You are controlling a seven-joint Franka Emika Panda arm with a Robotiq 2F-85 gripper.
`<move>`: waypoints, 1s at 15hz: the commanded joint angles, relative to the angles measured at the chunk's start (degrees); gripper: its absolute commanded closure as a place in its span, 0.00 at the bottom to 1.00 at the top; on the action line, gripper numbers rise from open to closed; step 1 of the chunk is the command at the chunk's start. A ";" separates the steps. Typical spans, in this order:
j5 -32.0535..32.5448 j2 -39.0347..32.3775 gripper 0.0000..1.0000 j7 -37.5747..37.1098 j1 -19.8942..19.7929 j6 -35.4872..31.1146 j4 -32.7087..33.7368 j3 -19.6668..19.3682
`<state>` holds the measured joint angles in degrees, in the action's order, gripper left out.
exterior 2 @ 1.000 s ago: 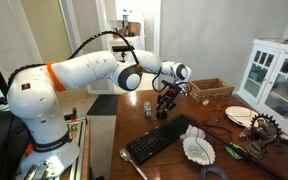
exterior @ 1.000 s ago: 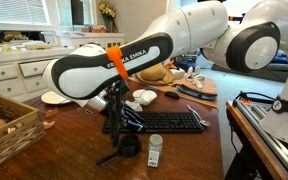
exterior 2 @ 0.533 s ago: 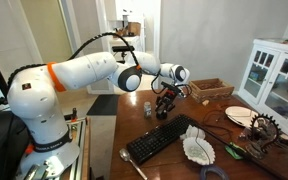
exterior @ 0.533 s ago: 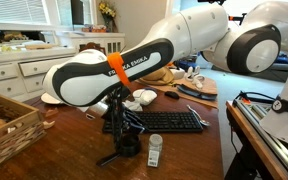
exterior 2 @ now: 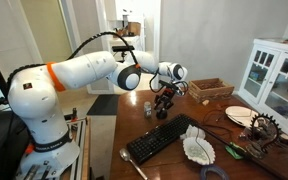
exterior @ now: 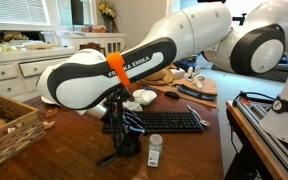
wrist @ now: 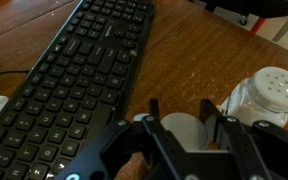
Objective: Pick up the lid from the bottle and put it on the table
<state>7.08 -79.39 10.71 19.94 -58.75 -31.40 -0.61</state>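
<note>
Item: gripper [wrist: 181,118], low over the counter [wrist: 219,45], just beside the black keyboard [wrist: 74,90]. In the wrist view we see the fingers [wrist: 154,115] moderately apart with a pale rounded thing between them. We cannot tell what it is, nor whether the fingers touch it.

Item: bottle [wrist: 239,102], pale grey, on the counter just beside the gripper and outside the fingers. In an exterior view we find it [exterior: 154,152] in front of the keyboard.

Item: lid [wrist: 271,88], a white disc with small dots, at the bottle's end.

Item: wicker basket [exterior: 9,120], well apart at the counter's edge.
</note>
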 commanded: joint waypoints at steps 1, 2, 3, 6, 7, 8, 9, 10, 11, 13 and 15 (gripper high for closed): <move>1.44 -0.38 0.80 -1.87 1.88 2.58 1.61 -1.25; 1.80 -0.40 0.80 -1.94 2.18 2.81 1.79 -1.59; 1.85 -0.32 0.80 -2.88 2.42 3.03 1.96 -2.02; 1.63 -0.04 0.80 -5.42 2.77 4.04 2.38 -2.95; 3.11 -2.44 0.80 -3.47 2.40 7.54 6.80 -1.49; 1.23 0.26 0.55 -4.07 2.19 3.46 1.41 -2.19; 2.59 -3.31 0.55 -3.89 1.83 7.83 8.54 -0.99; 2.67 -3.33 0.55 -3.85 1.86 8.37 8.99 -1.00; 2.70 -3.35 0.55 -3.83 1.88 8.60 9.21 -1.02; 2.73 -3.38 0.55 -3.83 1.88 8.80 9.26 -1.03; 2.66 -3.65 0.80 -4.96 1.88 7.75 9.75 -1.19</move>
<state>8.83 -79.59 6.68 22.16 -52.80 -28.23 -2.59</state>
